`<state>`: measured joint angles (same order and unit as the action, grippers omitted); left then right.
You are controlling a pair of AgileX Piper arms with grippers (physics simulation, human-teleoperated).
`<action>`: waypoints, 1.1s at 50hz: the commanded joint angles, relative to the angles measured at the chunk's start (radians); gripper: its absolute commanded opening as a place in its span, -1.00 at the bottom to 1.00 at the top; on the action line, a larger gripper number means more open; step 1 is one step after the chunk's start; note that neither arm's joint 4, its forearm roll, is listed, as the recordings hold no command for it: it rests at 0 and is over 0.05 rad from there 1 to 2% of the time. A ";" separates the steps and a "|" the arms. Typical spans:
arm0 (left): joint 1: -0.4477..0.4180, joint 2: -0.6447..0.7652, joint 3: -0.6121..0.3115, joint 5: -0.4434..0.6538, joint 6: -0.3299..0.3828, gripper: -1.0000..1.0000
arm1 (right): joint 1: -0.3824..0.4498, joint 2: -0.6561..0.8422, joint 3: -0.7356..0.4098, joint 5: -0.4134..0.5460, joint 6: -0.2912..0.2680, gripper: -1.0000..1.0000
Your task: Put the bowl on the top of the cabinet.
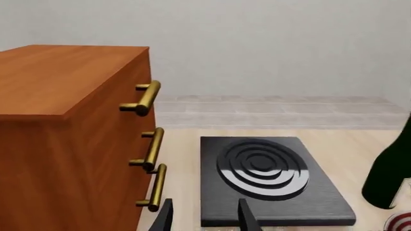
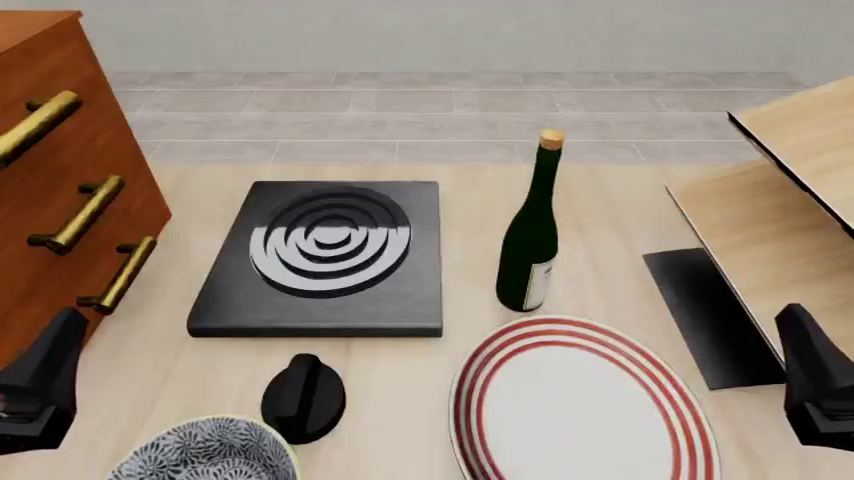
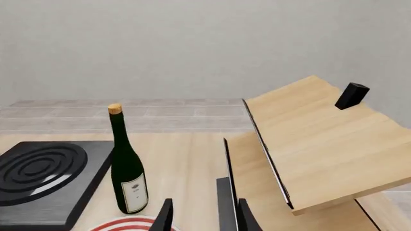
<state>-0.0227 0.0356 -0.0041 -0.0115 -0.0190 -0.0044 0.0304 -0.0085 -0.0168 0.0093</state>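
Note:
The bowl [image 2: 200,452], white with dense dark leaf marks, sits at the near edge of the table, left of centre and partly cut off by the frame. The reddish-brown cabinet [image 2: 60,170] with brass bar handles [image 1: 149,98] stands at the far left, its flat top [image 1: 57,77] bare. My left gripper [image 1: 205,219] is open with nothing between its fingers, low beside the cabinet's front and just left of the bowl in the front view. My right gripper [image 3: 204,219] is also open and holds nothing, at the near right by the shelf unit.
A black hob slab [image 2: 327,260] with grey rings lies mid-table. A dark green bottle [image 2: 530,235] stands right of it. A red-ringed plate [image 2: 581,400] lies near the front. A small black knob-like object [image 2: 304,397] sits beside the bowl. A pale wood shelf unit [image 2: 787,210] fills the right.

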 commanded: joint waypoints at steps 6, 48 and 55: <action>-0.039 0.034 -0.091 0.054 0.037 1.00 | 0.000 -0.005 -0.001 0.006 -0.002 1.00; -0.213 0.421 -0.558 0.479 0.094 1.00 | 0.007 -0.011 0.004 0.007 -0.008 1.00; -0.287 0.438 -0.549 0.574 0.106 1.00 | 0.013 0.016 0.006 -0.016 -0.012 1.00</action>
<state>-0.2527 0.4216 -0.5277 0.4511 0.0696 0.0048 0.0299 -0.0033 -0.0191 0.0024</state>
